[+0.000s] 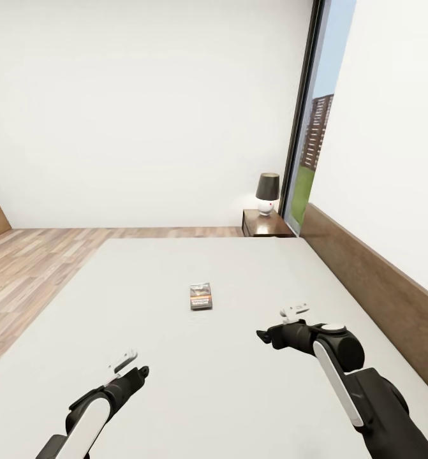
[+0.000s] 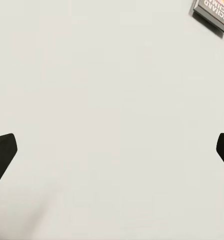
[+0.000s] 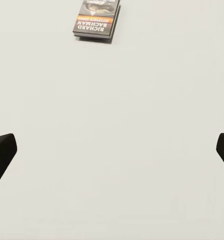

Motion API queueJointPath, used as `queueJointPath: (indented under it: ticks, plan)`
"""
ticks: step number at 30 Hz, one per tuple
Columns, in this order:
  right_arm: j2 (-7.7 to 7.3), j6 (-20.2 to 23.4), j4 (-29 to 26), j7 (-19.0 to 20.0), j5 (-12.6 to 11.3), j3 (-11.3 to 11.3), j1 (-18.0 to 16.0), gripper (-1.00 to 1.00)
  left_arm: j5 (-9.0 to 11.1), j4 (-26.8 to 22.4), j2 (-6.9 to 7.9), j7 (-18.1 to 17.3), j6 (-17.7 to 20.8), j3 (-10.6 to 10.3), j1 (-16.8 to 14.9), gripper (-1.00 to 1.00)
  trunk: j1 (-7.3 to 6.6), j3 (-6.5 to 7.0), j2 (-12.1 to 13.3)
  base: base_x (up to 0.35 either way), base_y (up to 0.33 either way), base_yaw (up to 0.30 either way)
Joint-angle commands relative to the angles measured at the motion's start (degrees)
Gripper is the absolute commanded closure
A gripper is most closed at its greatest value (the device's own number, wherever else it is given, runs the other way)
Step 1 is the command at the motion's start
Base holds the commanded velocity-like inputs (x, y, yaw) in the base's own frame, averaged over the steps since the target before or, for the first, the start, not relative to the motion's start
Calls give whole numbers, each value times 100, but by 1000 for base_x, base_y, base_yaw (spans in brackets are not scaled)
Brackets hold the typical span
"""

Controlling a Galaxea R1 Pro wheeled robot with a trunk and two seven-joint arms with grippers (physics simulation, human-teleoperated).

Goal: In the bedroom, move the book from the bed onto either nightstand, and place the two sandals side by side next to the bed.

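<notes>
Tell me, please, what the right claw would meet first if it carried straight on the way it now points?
Probably the bare mattress of the bed; the right claw points down at it, open, and the book lies off its line.

Lying flat near the middle of the bed's (image 1: 175,395) plain light grey mattress, touching nothing else, cover up and lettering showing: the book (image 1: 201,296).

Home bedroom: large bed (image 1: 194,357) with plain light grey mattress, dark wooden headboard (image 1: 373,287) along white wall; small dark nightstand (image 1: 265,224) in corner carrying lamp (image 1: 267,193) with dark shade; brown wood-plank floor (image 1: 29,268); tall dark-framed window (image 1: 312,127) showing grass, distant building; paperback book (image 1: 201,296) lying on mattress
</notes>
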Motion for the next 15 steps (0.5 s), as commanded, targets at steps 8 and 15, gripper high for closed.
queueJointPath:
  ticks: [8, 15]
  plan:
    - [2, 23, -4, -5, -17, 7, -30, -100, 46, -7, 8, 43, 16, -2, -6, -100, 0, -7, -5, 1, 0, 80]
    - [3, 23, -4, -6, -17, 2, -36, -100, 43, -9, 7, 46, 20, -6, -5, -100, 0, -7, -5, 25, 0, 59]
